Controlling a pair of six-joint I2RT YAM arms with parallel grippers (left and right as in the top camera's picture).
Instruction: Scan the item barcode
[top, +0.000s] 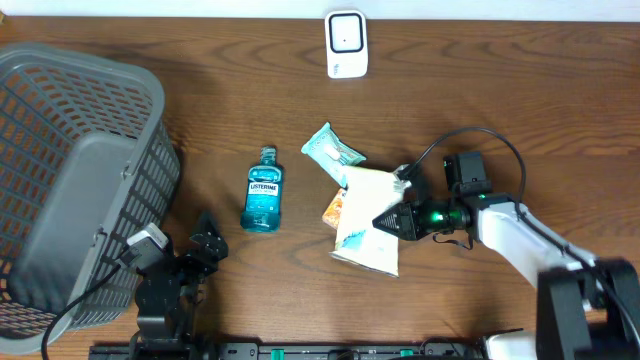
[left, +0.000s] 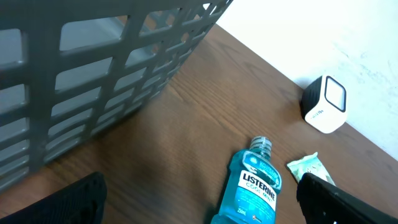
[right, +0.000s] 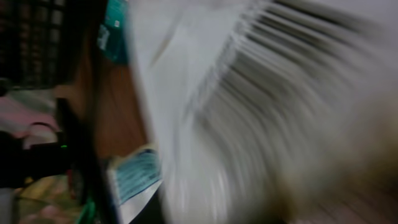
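Note:
A white package (top: 366, 222) with teal print lies tilted right of centre, over an orange packet (top: 335, 207). My right gripper (top: 392, 222) is at its right edge with the fingers closed on it. In the right wrist view the package (right: 261, 106) fills the frame, blurred, with dark barcode stripes showing. The white scanner (top: 346, 44) stands at the far edge of the table and appears again in the left wrist view (left: 324, 104). My left gripper (top: 205, 250) rests open at the near left, with nothing between its fingers (left: 339, 199).
A blue Listerine bottle (top: 262, 190) lies left of the package, seen close in the left wrist view (left: 252, 186). A teal packet (top: 332, 147) lies behind the package. A grey mesh basket (top: 70, 180) fills the left side.

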